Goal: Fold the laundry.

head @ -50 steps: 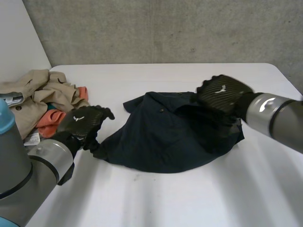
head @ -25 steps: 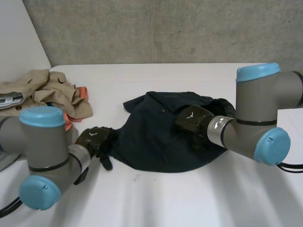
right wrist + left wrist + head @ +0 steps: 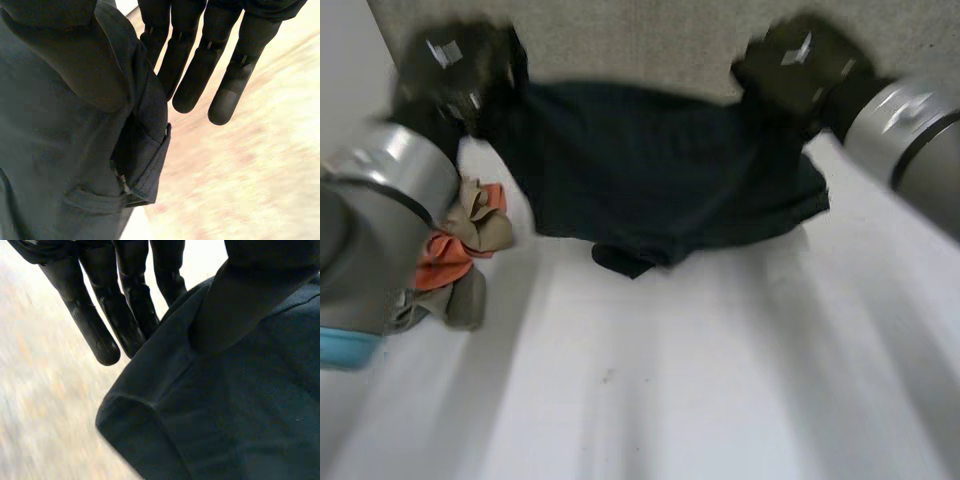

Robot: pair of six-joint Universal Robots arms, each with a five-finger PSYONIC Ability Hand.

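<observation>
Up at the top edge of the dark garment [image 3: 650,170] is where both hands are. The left robot hand [image 3: 455,65] has one upper corner and the right robot hand [image 3: 800,70] has the other, so the cloth hangs spread between them like a sheet on a line.

Neither hand is wide open; each is pinching fabric. The left wrist view has the fingers [image 3: 95,325] running straight behind the cloth edge while the thumb [image 3: 240,305] presses it from the front. It's the same deal on the right wrist view, with the thumb [image 3: 75,55] on the cloth and the fingers [image 3: 195,70] behind it. That pinch sits right beside what looks like a pocket opening or a stitched seam.

Handling-wise this looks like soft, light, floppy stuff. It sags in the middle and bunches along the bottom, so it won't hold any shape by itself. Thin cloth in a straight-finger pinch could probably slide out, so the thicker bits are the safer places to hold: hems, seams, that pocket edge. Taking it at the two corners, as here, is likely what gets it to drop flat.

Below the garment is the white bench [image 3: 700,380]. The lowest fold hangs close to it, but it's hard to say whether it touches. Off the garment's left-hand side and lower down, a pile of laundry [image 3: 460,235] in beige and orange sits on the bench, apart from the dark cloth.
</observation>
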